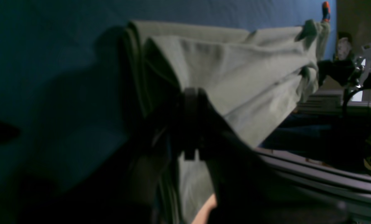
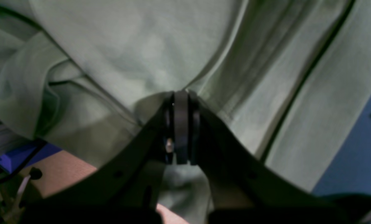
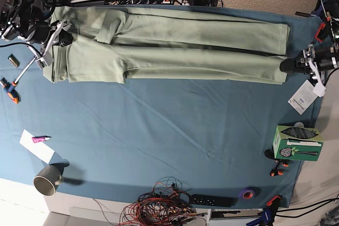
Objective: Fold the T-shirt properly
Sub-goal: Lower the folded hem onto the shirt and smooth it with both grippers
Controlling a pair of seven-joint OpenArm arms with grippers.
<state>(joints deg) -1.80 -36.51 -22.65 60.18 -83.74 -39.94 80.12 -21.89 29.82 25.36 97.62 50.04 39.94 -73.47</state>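
Stretching across the far part of the teal-blue table cloth point(image 3: 159, 130), the T-shirt point(image 3: 175, 51) is being seen in the base view as a long pale green band, folded lengthwise with the sleeves tucked in near that view's left end. That overall layout is only being given by the base camera; both wrist views are being filled mostly by cloth. The left gripper point(image 3: 288, 65) is being shown at the shirt's right end in the base view, and up close in its own wrist view the left gripper point(image 1: 191, 93) is being seen with jaws pinched together on the fabric edge, the shirt point(image 1: 235, 77) running away from it over the blue cloth point(image 1: 48, 77). The right gripper point(image 3: 62, 39) is being shown at the opposite end in the base view, by the sleeves; in the right wrist view the right gripper point(image 2: 180, 96) is clamped narrow on a fold of the shirt point(image 2: 141, 46), with layered creases visible that are not being picked up from above. Stuff being caught only by the base camera: a grey mug point(image 3: 48, 179), a green box point(image 3: 296, 142), a white tag point(image 3: 303, 97), a pink marker point(image 3: 40, 139) on white paper point(image 3: 36, 146), and a tangle of wires point(image 3: 159, 210) at the near edge.
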